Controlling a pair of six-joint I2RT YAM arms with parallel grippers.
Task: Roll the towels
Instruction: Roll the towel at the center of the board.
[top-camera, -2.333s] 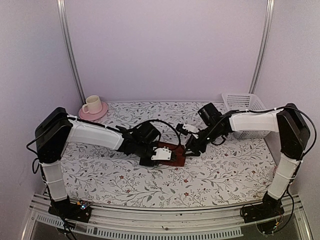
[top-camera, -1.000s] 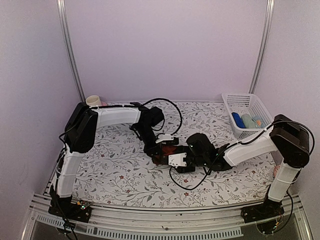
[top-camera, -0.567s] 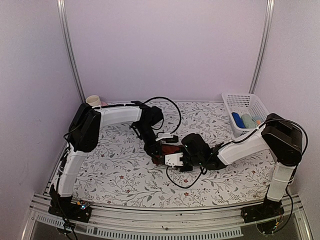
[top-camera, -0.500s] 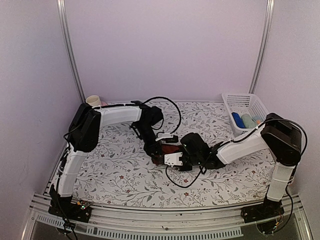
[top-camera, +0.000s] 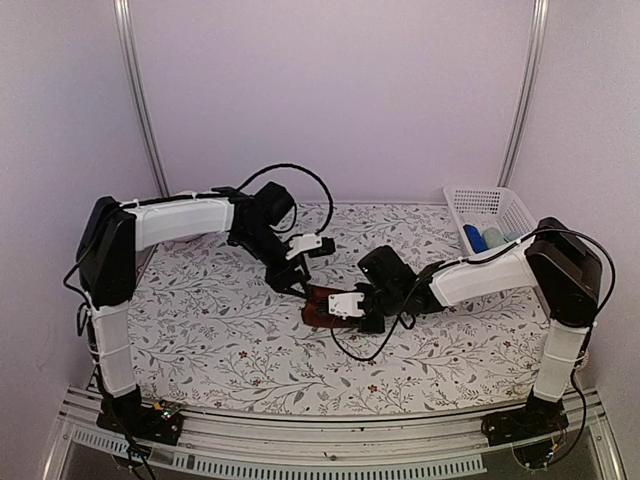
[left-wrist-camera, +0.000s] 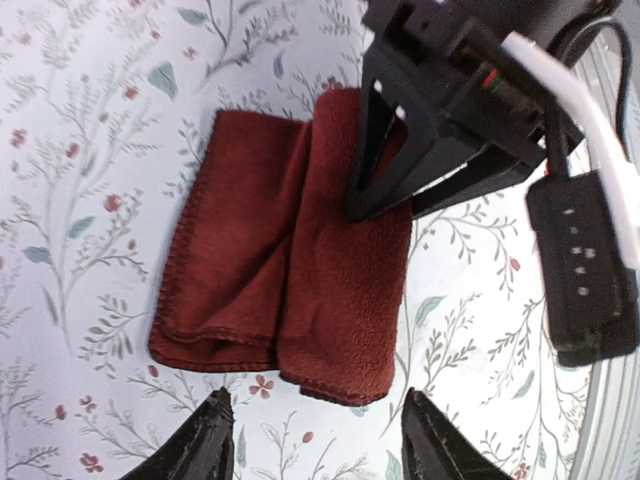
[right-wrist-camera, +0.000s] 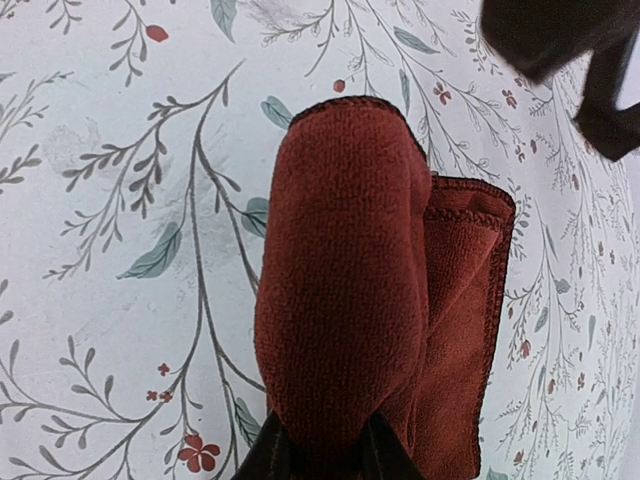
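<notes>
A dark maroon towel (top-camera: 318, 306) lies partly rolled on the floral covering, a thick roll beside a flat folded flap (left-wrist-camera: 225, 250). My right gripper (right-wrist-camera: 325, 460) is shut on the near end of the roll (right-wrist-camera: 340, 290); in the left wrist view its black fingers (left-wrist-camera: 380, 165) pinch the far end. My left gripper (left-wrist-camera: 320, 445) hangs open just off the towel's near edge, touching nothing. From above, the left gripper (top-camera: 298, 280) sits up and left of the towel and the right gripper (top-camera: 337, 306) at its right end. Rolled blue and pale teal cloths (top-camera: 485, 238) lie in the basket.
A white mesh basket (top-camera: 480, 200) stands at the back right, behind the right forearm (top-camera: 470, 275). The right gripper's cable (top-camera: 355, 345) loops onto the covering in front of the towel. Metal rails (top-camera: 300, 455) line the near edge.
My left gripper has opened, let go of the maroon towel and drawn back up and left. My right gripper has come down and shut on the roll's end.
</notes>
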